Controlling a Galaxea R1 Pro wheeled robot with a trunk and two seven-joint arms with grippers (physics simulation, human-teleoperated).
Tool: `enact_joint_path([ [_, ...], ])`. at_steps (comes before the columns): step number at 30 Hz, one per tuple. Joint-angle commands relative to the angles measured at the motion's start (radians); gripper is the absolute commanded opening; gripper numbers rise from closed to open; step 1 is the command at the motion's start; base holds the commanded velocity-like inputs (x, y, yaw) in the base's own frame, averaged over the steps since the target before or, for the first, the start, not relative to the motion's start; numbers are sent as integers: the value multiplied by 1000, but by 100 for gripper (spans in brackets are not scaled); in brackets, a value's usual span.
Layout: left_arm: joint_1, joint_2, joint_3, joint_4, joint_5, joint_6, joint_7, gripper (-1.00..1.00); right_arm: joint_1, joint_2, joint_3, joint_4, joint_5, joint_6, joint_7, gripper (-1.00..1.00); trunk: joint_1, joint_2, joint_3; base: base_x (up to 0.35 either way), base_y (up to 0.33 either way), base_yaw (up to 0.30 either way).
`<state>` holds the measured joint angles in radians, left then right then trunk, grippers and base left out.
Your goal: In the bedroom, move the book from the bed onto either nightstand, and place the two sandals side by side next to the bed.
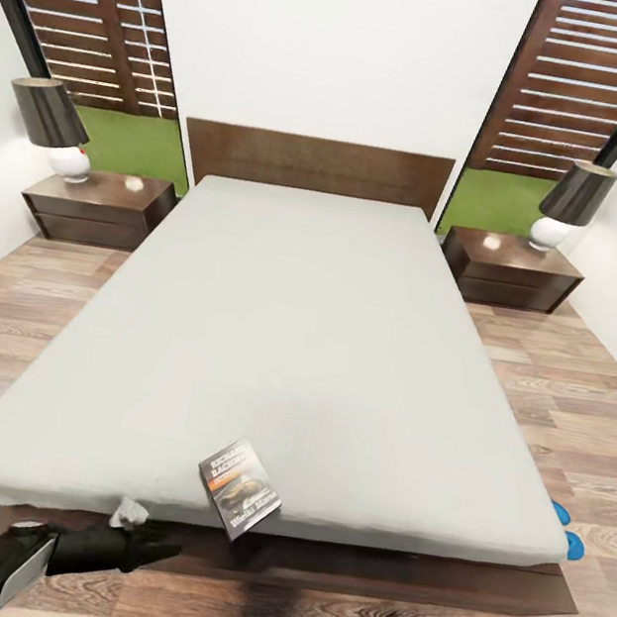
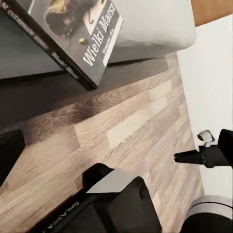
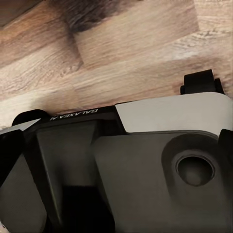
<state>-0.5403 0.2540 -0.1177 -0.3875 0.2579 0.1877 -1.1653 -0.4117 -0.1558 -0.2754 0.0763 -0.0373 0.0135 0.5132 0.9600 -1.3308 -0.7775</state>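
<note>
Standing at the foot of the bed (image 1: 282, 344) in the bedroom, looking straight up the pale mattress toward the flat dark headboard (image 1: 315, 165). Book (image 1: 239, 489) lying right at the near edge of the mattress, tilted and hanging a bit over the frame (dark cover, orange band, white lettering; left wrist view reads "Wielki Marsz" on it (image 2: 73, 34)). Two blue sandals (image 1: 565, 528) peeking out on the floor by the bed's right near corner, close together, mostly hidden by the mattress edge.

Left gripper (image 1: 141, 544) down low in front of the wooden platform frame, pointing toward the book, tip just short of it, not touching. Can't tell from the head view how the jaws stand, and the left wrist view doesn't settle it either. Small white thing just above the gripper at the mattress edge, too small to identify.

Right gripper: right wrist view shows dark housing (image 3: 126, 165) over wood plank floor (image 3: 111, 43), fingers not clear, so can't tell there either.

Nightstand (image 1: 100, 205) on the left of the headboard and another nightstand (image 1: 511, 269) on the right, each with a lamp (image 1: 50, 123) (dark shade, white base) on its glossy top. Tall windows behind with slatted fence and grass.
</note>
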Motion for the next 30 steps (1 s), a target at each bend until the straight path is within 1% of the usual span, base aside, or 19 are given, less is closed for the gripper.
enact_joint_path([
  [1, 0, 7, -7, 16, 10, -2, -5, 100, -1, -1, -5, 3, -4, 2, 4, 100, -4, 7, 3, 0, 0, 0],
  [5, 0, 34, -6, 129, 11, -107, -16, 100, -1, -1, -5, 3, -4, 1, 4, 100, -19, 35, 15, 0, 0, 0],
  [9, 0, 47, -5, 198, 13, -143, -7, 100, -1, -1, -5, 3, -4, 1, 4, 100, -35, 63, 28, 0, 0, 0],
  [11, 0, 51, -5, 243, 15, -155, 20, 100, -1, -1, -5, 3, -4, 1, 3, 100, -42, 77, 34, 0, 0, 0],
  [13, 0, 46, -6, 276, 17, -173, 111, 100, -1, -1, -5, 3, -5, 1, 3, 100, -50, 91, 40, 0, 0, 0],
  [14, 0, 41, -6, 280, 18, -180, 140, 100, -1, -1, -5, 3, -5, 1, 2, 100, -54, 98, 43, 0, 0, 0],
  [15, 0, 28, -6, 289, 19, -198, 210, 100, -1, -1, -5, 3, -5, 1, 2, 100, -58, 105, 46, 0, 0, 0],
  [16, 0, 23, -6, 290, 20, -204, 232, 100, -1, -1, -5, 3, -5, 1, 2, 100, -61, 112, 50, 0, 0, 0],
  [17, 0, 13, -6, 293, 21, -215, 272, 100, -1, -1, -5, 3, -5, 1, 2, 100, -65, 119, 53, 0, 0, 0],
  [18, 0, 8, -6, 294, 21, -220, 289, 100, -1, -1, -5, 3, -5, 1, 2, 100, -69, 126, 56, 0, 0, 0],
  [19, 0, 1, -4, 295, 25, -227, 325, 100, -1, -1, -5, 3, -6, 1, 2, 100, -73, 133, 59, 0, 0, 0],
  [20, 1, -5, 0, 296, 32, -232, 357, 100, -1, -1, -5, 2, -6, 1, 2, 100, -77, 140, 62, 0, 0, 0],
  [21, 1, -7, 3, 296, 38, -233, 373, 100, -1, -1, -6, 2, -6, 1, 2, 100, -77, 140, 62, 0, 0, 0],
  [22, 1, -11, 9, 296, 56, -236, 408, 100, -1, -1, -7, 0, -6, 1, 2, 100, -77, 140, 62, 0, 0, 0],
  [23, 1, -16, 18, 297, 108, -243, 477, 100, -1, -1, -9, -5, -5, 1, 2, 100, -77, 140, 62, 0, 0, 0],
  [24, 1, -16, 20, 297, 135, -250, 505, 100, -1, -1, -10, -6, -5, 2, 3, 100, -77, 140, 62, 0, 0, 0],
  [26, 1, -17, 22, 300, 157, -258, 523, 100, -1, -1, -11, -8, -5, 3, 4, 100, -77, 140, 62, 0, 0, 0],
  [28, 1, -22, 22, 315, 180, -281, 543, 100, -1, 0, -11, -11, -4, 3, 3, 100, -77, 140, 62, 0, 0, 0],
  [30, 1, -31, 22, 330, 188, -304, 549, 100, -2, 1, -11, -22, -4, 3, 2, 100, -77, 140, 62, 0, 0, 0],
])
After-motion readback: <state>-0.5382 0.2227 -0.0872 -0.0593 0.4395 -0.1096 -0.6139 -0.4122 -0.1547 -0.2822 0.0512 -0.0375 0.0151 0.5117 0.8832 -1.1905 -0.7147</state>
